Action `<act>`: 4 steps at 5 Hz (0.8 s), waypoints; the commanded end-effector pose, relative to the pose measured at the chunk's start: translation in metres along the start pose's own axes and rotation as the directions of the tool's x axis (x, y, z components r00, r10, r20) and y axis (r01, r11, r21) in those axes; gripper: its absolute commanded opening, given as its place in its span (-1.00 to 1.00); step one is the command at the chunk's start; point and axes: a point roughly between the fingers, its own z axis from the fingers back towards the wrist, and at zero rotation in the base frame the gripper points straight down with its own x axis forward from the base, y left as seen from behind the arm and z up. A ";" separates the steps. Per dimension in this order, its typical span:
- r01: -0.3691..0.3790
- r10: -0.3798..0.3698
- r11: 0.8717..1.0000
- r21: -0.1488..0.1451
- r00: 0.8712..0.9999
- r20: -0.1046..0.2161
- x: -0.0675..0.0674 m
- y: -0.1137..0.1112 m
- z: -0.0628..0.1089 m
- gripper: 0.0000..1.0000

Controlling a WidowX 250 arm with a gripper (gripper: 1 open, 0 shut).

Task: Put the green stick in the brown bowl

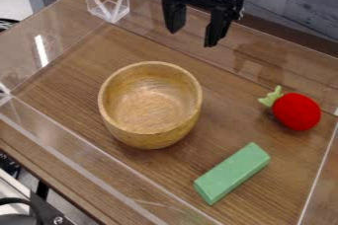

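Note:
The green stick (232,173) is a flat mint-green block lying on the wooden table near the front right, angled diagonally. The brown bowl (150,103) is a round light-wood bowl with thick walls, standing upright and empty to the left of the stick. My gripper (196,24) hangs at the back of the scene, pointing down, well above and behind the bowl. It is open, with nothing between its two dark fingers (173,16). It touches neither the stick nor the bowl.
A red strawberry (295,111) with green leaves lies at the right. Clear acrylic walls (106,4) fence the tabletop on all sides, with a low front wall near the stick.

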 end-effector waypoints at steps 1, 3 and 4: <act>0.001 -0.002 1.000 -0.007 1.000 -0.029 -0.006 -0.007 -0.013 1.00; 0.119 -0.119 0.993 -0.021 0.992 -0.032 -0.050 -0.063 -0.031 1.00; 0.149 -0.150 0.989 -0.022 0.988 -0.021 -0.066 -0.089 -0.041 1.00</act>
